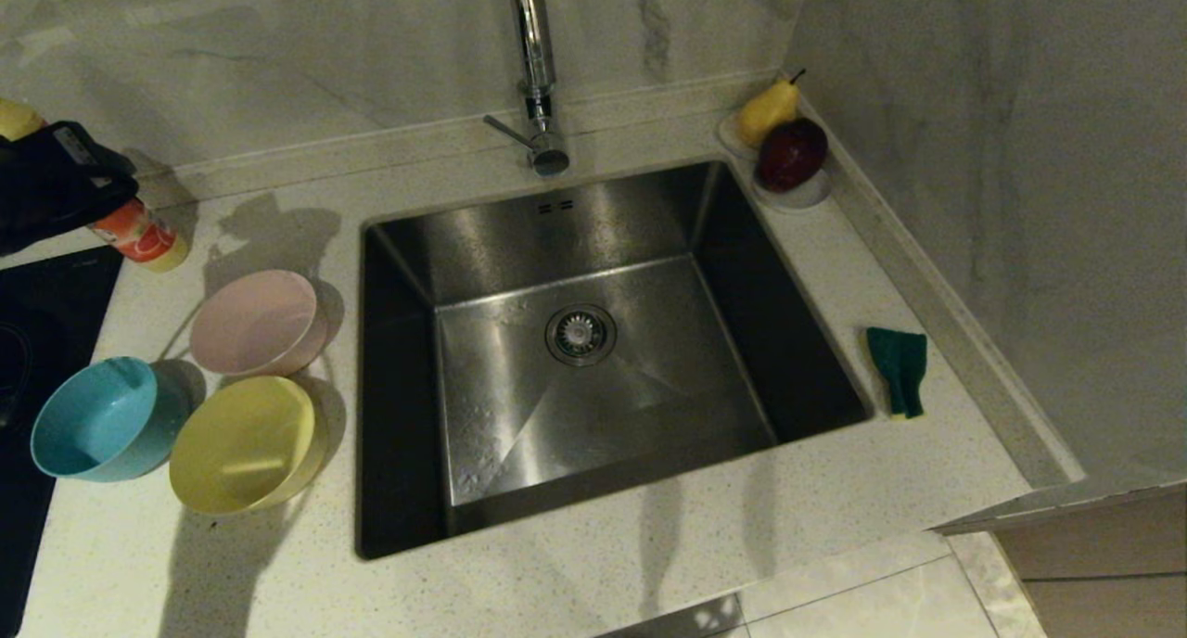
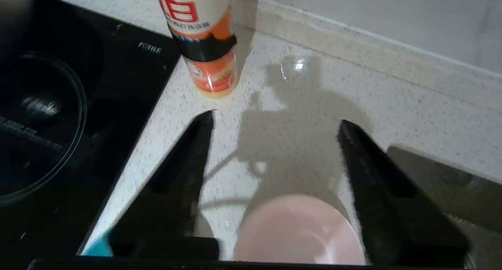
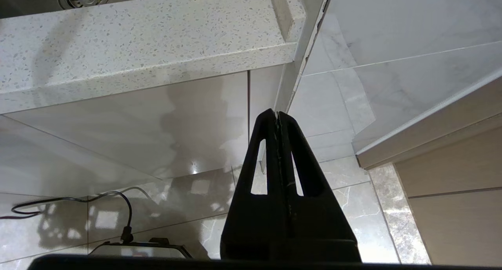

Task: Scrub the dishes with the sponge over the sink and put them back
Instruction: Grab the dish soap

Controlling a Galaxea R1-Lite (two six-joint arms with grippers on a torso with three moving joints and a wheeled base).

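Left end effector (image 2: pixel 274 119) spread wide above round glossy pink bowl (image 2: pixel 300 230)

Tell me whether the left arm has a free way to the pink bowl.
Probably yes. The left gripper hangs above the counter with jaws open, the pink bowl just below and nothing between them; the orange bottle stands off to one side.

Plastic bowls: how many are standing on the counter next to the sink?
3, all left of the sink: the pink bowl nearest the wall, the blue bowl beside the black cooktop, the yellow bowl nearest the counter's front. None looks hidden.
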